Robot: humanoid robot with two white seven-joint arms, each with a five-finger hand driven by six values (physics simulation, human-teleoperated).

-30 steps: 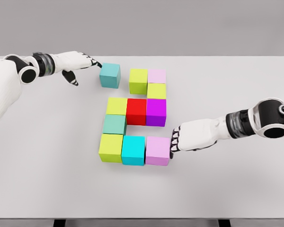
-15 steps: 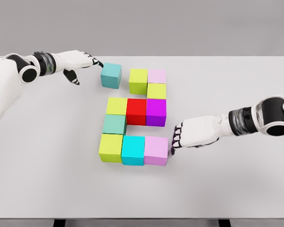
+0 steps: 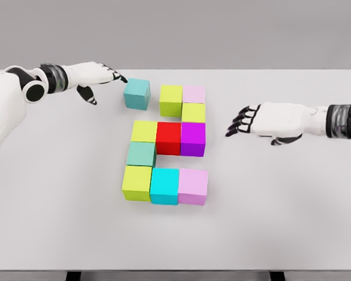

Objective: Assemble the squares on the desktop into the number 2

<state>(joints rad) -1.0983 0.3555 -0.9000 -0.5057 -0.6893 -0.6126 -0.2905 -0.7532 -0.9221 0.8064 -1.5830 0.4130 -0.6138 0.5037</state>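
Fingers (image 3: pixel 118 76) of the left hand (image 3: pixel 93 76) are stretching flat against the teal cube (image 3: pixel 137 93), sitting apart from the top row, while the right hand (image 3: pixel 263 121) is hovering loosely spread, holding nothing.

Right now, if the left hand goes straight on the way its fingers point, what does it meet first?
Most likely the teal block: the left hand points right with its fingertips at that block's left side, though height is hard to judge.
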